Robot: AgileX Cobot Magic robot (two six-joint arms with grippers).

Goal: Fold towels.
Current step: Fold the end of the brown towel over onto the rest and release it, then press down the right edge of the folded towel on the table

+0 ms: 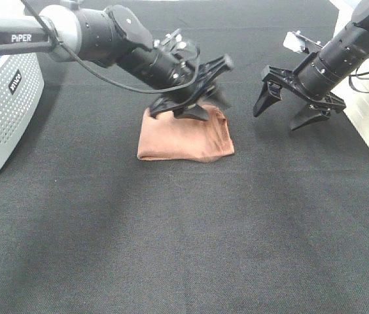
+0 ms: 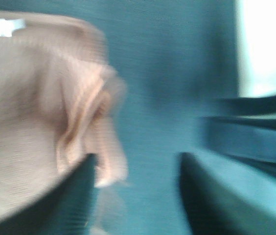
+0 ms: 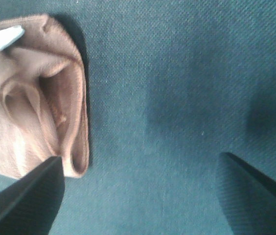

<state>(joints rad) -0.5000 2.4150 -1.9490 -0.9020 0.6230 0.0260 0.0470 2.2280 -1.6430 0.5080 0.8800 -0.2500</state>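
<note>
Rust terry towel lies folded, roughly rectangular.

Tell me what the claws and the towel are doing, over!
Left claw open, over far edge of towel. Right claw open, empty, off to the side. Towel folded, rumpled, on table. Nothing seen blocking.

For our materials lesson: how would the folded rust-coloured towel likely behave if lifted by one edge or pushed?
Probably floppy: the towel lies in soft, rumpled folds, so it would likely droop and unfold. Seemingly light, thin cloth. Pushed, its loose gaping layers may bunch rather than slide.
</note>
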